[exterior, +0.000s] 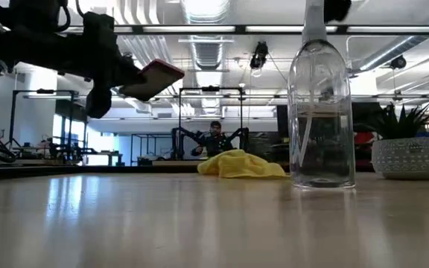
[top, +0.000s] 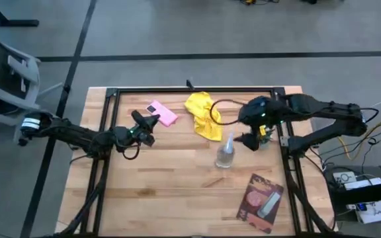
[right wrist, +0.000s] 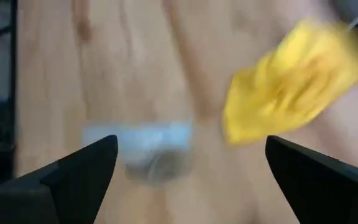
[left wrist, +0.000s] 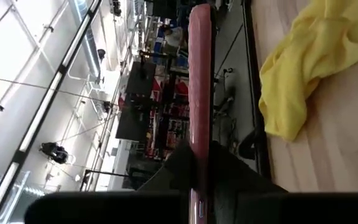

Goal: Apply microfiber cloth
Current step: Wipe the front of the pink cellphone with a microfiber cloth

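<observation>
The yellow microfiber cloth [top: 202, 114] lies crumpled on the table toward the far edge, also seen in the low view [exterior: 240, 164] and the left wrist view [left wrist: 316, 62]; no gripper touches it. My left gripper [top: 144, 127] is to the cloth's left, shut on a pink flat object [top: 162, 114] held above the table. A clear spray bottle [top: 225, 152] stands upright nearer the front. My right gripper [right wrist: 191, 168] hovers open just right of the bottle [right wrist: 148, 149], with nothing between its fingers. My left gripper pinches the pink flat object between its two fingers at the end nearest the arm [left wrist: 199, 180], one finger [left wrist: 229, 177] on each broad face. The fingers come roughly level from the table's left. The object is lifted clear of the table and tilted [exterior: 151, 78].
A pink-and-dark flat packet [top: 262, 201] lies near the front right corner. A black frame [top: 190, 90] runs around the working area. A potted plant [exterior: 404, 149] stands at the right in the low view. Bare wood lies at the front left.
</observation>
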Robot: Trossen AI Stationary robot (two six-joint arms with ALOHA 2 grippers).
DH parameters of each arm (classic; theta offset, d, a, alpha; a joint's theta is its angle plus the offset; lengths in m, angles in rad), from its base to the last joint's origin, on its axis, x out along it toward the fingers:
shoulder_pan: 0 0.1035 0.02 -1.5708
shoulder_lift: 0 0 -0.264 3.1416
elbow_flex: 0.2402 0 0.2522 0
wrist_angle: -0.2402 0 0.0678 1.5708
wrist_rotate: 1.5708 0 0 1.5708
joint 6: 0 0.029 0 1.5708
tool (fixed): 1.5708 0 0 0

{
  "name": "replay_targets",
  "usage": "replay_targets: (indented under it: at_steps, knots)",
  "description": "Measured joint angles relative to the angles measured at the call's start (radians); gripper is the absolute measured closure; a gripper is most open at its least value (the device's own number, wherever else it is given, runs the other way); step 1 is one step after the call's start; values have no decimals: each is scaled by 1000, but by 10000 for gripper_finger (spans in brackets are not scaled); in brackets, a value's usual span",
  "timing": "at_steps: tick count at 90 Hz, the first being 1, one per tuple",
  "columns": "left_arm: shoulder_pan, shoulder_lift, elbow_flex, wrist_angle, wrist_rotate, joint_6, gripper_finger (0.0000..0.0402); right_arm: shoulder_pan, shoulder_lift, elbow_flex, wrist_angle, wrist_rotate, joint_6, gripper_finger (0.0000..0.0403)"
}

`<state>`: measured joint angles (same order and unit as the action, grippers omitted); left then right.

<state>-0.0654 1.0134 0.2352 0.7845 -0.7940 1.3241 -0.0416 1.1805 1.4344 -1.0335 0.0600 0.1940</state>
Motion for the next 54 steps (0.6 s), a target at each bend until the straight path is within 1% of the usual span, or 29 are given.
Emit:
replay_targets:
  at_steps: [7, 21, 31, 54]
  knots:
    - [0, 0, 0, 0, 0, -12, 392, -1, 0, 28, 72, 53, -39, 13]
    - [0, 0, 0, 0, 0, -106, 392, 0, 26, 33, 236, 44, -93, 13]
    - [0, 0, 0, 0, -2, -160, 392, 0, 84, 32, 323, 45, -96, 13]
    - [0, 0, 0, 0, -4, -183, 392, 0, 256, 31, 443, 44, -124, 13]
